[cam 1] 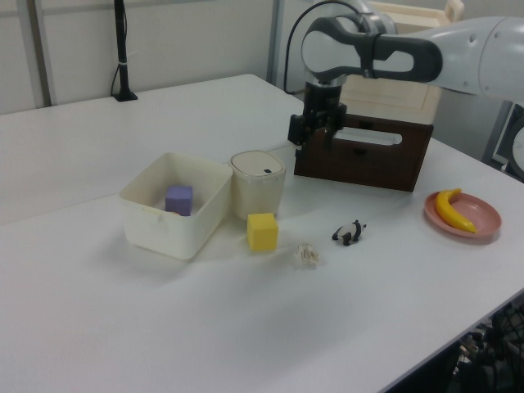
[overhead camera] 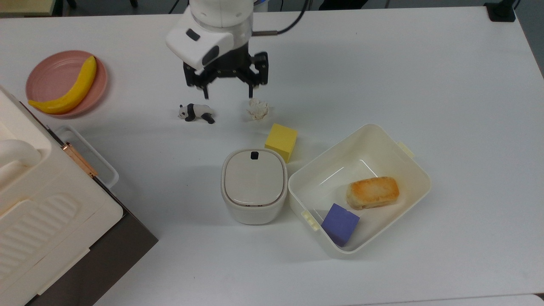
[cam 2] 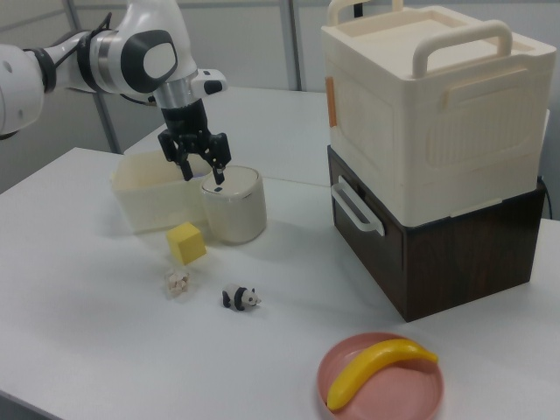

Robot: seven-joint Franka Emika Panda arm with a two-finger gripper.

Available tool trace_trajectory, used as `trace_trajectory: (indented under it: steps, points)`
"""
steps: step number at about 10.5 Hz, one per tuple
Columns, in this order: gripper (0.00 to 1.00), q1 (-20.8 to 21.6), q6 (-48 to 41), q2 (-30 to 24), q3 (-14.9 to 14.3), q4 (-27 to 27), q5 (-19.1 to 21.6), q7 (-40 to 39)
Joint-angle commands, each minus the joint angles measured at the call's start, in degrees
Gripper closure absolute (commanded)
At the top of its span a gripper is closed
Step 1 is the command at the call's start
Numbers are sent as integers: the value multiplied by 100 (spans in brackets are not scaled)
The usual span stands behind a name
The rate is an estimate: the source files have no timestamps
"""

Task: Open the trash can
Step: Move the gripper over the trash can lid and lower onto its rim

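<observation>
The trash can is a small cream-white bin standing mid-table with its flat lid down and a black button at the lid's upper edge in the top view. It also stands at the left view's middle and beside the tub in the right view. My gripper hangs open above the table with nothing between its fingers. In the top view it is above the bin, between the panda and the paper ball. In the left view the gripper is up and right of the bin, and in the right view the gripper is up and left of the lid, one fingertip over its left edge.
A toy panda, a crumpled paper ball and a yellow cube lie between gripper and bin. A cream tub with bread and a purple cube touches the bin's right. A pink plate with a banana and a big white-and-brown appliance sit on the top view's left.
</observation>
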Motion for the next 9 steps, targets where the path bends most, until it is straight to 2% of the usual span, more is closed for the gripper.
trace_trajectory:
  steps: [1, 2, 3, 6, 9]
  points:
    - [78, 133, 1004, 160, -35, -70, 36, 12]
    - [94, 134, 1304, 256, -35, -70, 19, 12]
    - [100, 134, 1594, 397, -35, 17, 2, 56]
    - [100, 370, 2167, 775, -43, 88, -86, 197]
    - [100, 424, 2318, 1092, -43, 62, -279, 294]
